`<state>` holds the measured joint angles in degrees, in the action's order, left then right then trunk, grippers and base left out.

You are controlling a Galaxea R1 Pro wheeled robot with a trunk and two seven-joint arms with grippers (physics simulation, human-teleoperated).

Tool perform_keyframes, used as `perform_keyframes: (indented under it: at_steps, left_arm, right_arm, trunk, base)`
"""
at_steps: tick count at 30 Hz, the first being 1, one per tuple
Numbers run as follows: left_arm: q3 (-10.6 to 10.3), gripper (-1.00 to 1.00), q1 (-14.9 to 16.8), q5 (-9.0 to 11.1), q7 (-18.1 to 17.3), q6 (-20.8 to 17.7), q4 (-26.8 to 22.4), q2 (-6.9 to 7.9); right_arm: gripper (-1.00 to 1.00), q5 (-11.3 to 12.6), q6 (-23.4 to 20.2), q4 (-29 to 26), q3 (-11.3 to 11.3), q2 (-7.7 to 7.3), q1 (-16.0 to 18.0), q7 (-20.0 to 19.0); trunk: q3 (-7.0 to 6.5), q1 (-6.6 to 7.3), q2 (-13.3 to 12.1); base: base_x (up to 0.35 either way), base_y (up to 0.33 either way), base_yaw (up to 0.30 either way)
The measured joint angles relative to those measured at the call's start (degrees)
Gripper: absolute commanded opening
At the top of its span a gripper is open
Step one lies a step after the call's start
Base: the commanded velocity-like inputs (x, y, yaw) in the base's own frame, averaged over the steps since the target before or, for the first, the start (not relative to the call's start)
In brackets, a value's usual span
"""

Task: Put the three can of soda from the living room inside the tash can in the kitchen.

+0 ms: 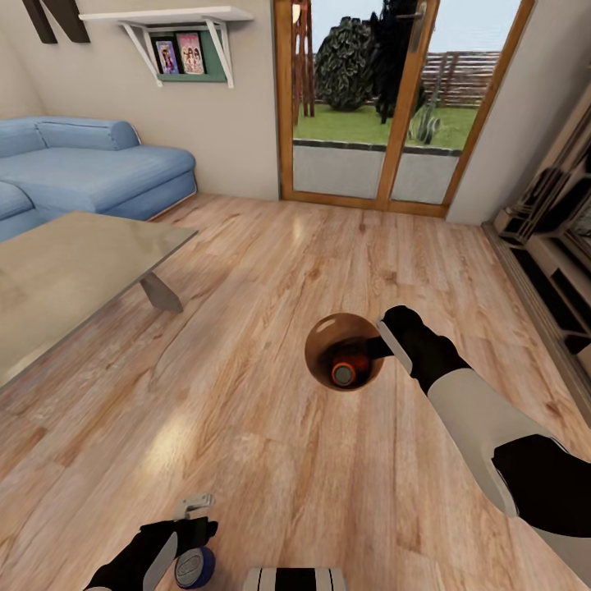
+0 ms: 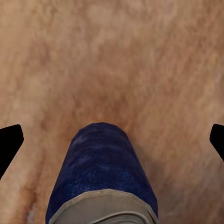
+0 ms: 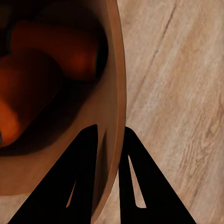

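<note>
Right arm reaches forward over the wood floor (image 1: 246, 328), its gripper (image 3: 109, 133) pinching the trash can (image 1: 322, 343) rim, two orange cans (image 3: 42, 70) inside. Left gripper (image 1: 195, 525) hangs low, open by the blue can (image 2: 100, 172).

- Sofa (image 1: 82, 164): blue, upper left.
- Glass table (image 1: 74, 271): left edge.
- Shelf (image 1: 168, 16): white, top left, holding two pictures (image 1: 179, 56).
- Glazed door (image 1: 394, 98): wood-framed, top centre.
- Floor (image 1: 246, 328): wood.

Blue can (image 2: 100, 177) cut by the wrist picture's edge; orange cans (image 3: 42, 70) half-shadowed inside the bin (image 3: 114, 93).
</note>
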<state>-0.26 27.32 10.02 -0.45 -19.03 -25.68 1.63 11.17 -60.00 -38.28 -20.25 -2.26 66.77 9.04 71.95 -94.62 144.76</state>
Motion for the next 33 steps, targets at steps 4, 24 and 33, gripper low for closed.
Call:
perform_keyframes:
  at_steps: [4, 24, 33]
  left_arm:
    - [0.00, 1.00, 0.01, 0.03, 0.00, -0.01, 0.01, 0.03]
    - [0.00, 1.00, 0.00, 0.00, 0.02, -0.05, 0.23, -0.04]
    - [0.00, 1.00, -0.06, -0.18, 0.23, -0.05, 0.31, -0.16]
  right_arm:
    - [-1.00, 0.12, 0.00, 0.00, 0.00, 0.04, 0.00, -0.01]
    - [-1.00, 0.07, 0.00, 0.00, -0.09, 0.14, -0.09, 0.00]
    - [-1.00, 0.06, 0.00, 0.03, -0.09, 0.14, -0.16, 0.04]
  trunk:
    - [0.00, 0.00, 0.00]
    - [1.55, -0.18, 0.09]
    - [1.55, -0.18, 0.09]
  base:
    - [0.003, 0.000, 0.000]
    - [0.000, 0.000, 0.000]
    - [0.000, 0.000, 0.000]
